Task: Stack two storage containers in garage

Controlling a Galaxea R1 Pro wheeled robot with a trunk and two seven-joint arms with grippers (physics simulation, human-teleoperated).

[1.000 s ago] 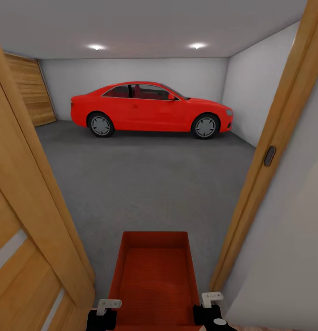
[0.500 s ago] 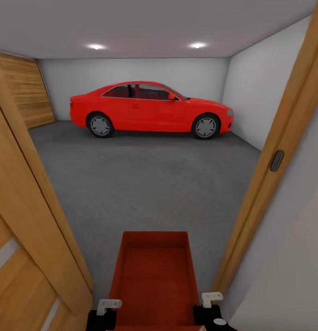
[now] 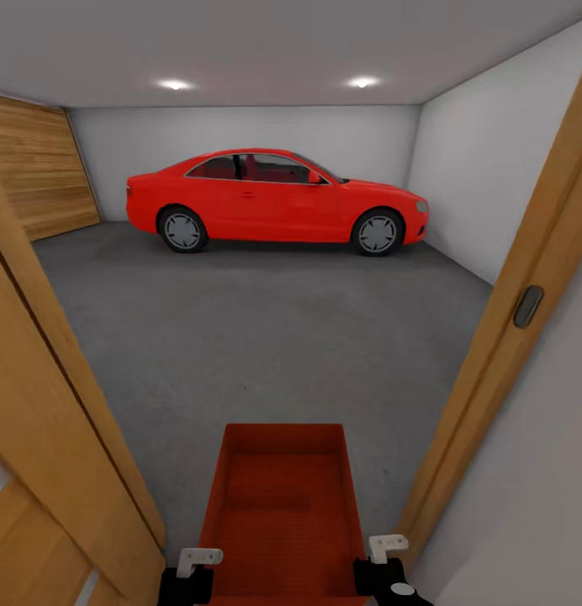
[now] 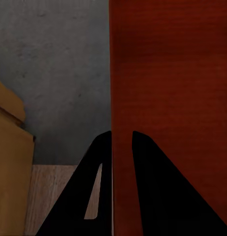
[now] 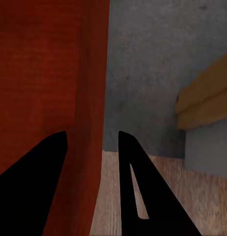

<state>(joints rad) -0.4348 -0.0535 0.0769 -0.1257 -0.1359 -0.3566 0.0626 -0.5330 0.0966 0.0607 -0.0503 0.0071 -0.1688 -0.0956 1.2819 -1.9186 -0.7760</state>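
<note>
No text, label, brand, number or sign can be read anywhere: the red car (image 3: 274,202) shows no legible plate or badge, and the storage container (image 3: 281,505) has plain unmarked walls

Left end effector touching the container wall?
Touching. In the left wrist view the left end effector straddles the storage container wall, its left finger against it and a gap between it and the right finger.

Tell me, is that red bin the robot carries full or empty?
Empty: the head view looks straight down onto the storage container's bare ribbed bottom.
</note>
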